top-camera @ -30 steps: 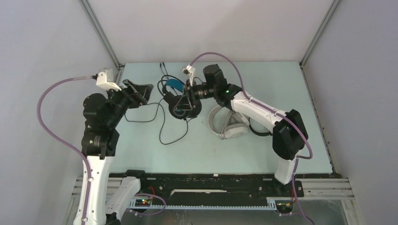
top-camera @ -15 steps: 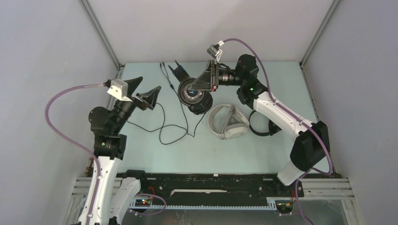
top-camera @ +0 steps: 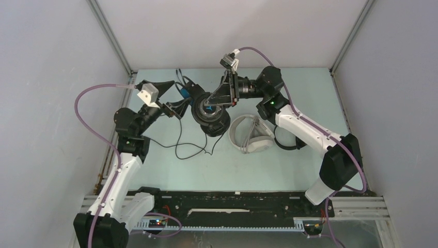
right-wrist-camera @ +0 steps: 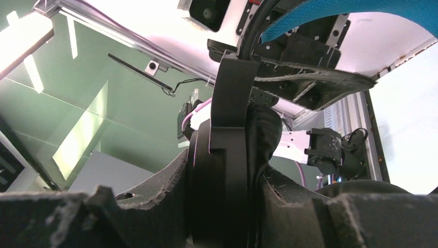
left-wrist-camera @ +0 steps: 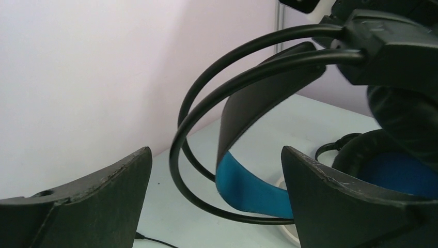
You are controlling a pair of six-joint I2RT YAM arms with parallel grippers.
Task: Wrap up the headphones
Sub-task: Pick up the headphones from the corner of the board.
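My right gripper [top-camera: 213, 99] is shut on an ear cup [right-wrist-camera: 233, 170] of the black headphones [top-camera: 210, 112] with the blue headband [top-camera: 185, 91], holding them raised at the back middle. My left gripper [top-camera: 176, 97] is open just left of them. In the left wrist view the blue headband [left-wrist-camera: 250, 187] and its two thin black wire hoops [left-wrist-camera: 192, 106] sit between my fingers [left-wrist-camera: 106, 199] without touching them. The headphones' thin cable [top-camera: 182, 146] trails loose over the table. The white-grey headphones [top-camera: 252, 135] lie right of centre. A smaller black pair [top-camera: 287, 142] lies partly under my right arm.
The pale blue table [top-camera: 227, 170] is closed in by grey walls on the left, back and right. A black rail [top-camera: 232, 204] runs along the near edge by the arm bases. Purple hoses [top-camera: 85, 98] loop beside both arms.
My left arm has swung right towards the held headphones and its jaws have opened wider around the headband. My right arm has shifted the headphones higher and slightly right.
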